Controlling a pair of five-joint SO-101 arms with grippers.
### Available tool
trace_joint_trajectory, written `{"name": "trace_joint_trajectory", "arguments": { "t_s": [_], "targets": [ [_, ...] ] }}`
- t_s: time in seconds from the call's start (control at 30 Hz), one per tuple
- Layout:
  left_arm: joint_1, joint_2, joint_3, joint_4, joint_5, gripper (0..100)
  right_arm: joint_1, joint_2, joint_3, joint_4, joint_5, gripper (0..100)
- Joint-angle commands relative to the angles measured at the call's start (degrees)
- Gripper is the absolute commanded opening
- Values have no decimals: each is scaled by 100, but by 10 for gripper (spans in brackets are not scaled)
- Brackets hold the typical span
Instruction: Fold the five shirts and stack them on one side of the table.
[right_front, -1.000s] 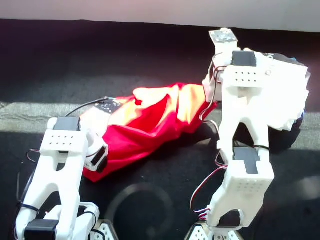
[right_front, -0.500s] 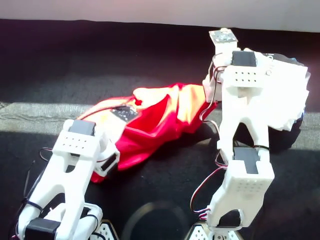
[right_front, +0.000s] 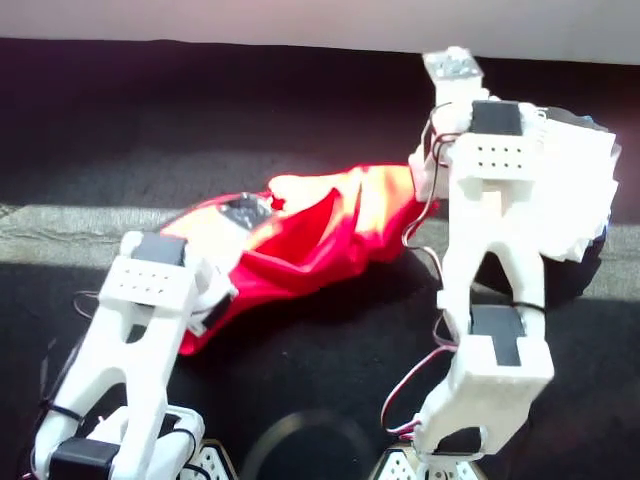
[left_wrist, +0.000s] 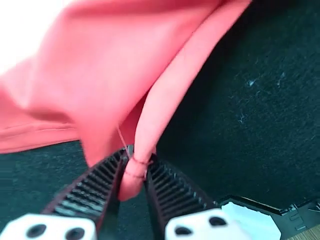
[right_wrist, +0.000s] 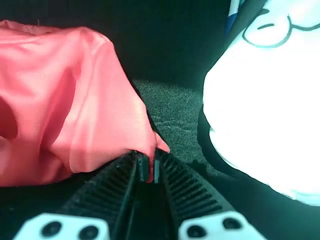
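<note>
A red shirt (right_front: 300, 240) lies bunched across the middle of the dark table, stretched between both arms. My left gripper (left_wrist: 135, 167) is shut on a fold of the red shirt (left_wrist: 110, 75) at its near left end, where the left arm (right_front: 150, 300) stands. My right gripper (right_wrist: 148, 167) is shut on a corner of the red shirt (right_wrist: 65, 110) at its far right end, below the right arm's wrist (right_front: 445, 150). A white shirt (right_wrist: 265, 110) with a dark line drawing lies right beside that corner.
A pile of white and dark clothes (right_front: 570, 200) sits at the right side of the table, partly behind the right arm. A pale strip (right_front: 60, 235) crosses the dark tabletop at the left. The far part of the table (right_front: 200, 110) is bare dark cloth.
The left arm has shut its gripper on its end of the red shirt. The right arm has lifted slightly away.
</note>
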Motion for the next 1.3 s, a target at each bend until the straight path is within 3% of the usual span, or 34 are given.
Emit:
{"name": "trace_joint_trajectory", "arguments": {
  "t_s": [0.0, 0.17, 0.5, 0.73, 0.97, 1.13, 1.27],
  "targets": [
    [-215, -453, -1604, 958, -18, 10, 13, -1103, -338, -13, 53, 6],
    [-224, -1147, -3486, 2022, -18, 9, 31, -2088, -365, -136, 53, 6],
    [-919, -2343, -4963, 2101, -26, 9, 48, -4488, -365, -462, 53, 6],
    [-1174, -2818, -5481, 2092, -9, 9, 48, -5719, -365, -813, 62, 6],
    [-1174, -2905, -5596, 2013, -9, 9, 101, -6431, -365, -1376, 1037, 6],
    [-1174, -2897, -5613, 1960, -9, 9, 875, -6782, -365, -2009, 1442, 6],
    [-1279, -2905, -5631, 1679, -9, 9, 1086, -7081, -365, -2264, 1538, 6]
  ]
}}
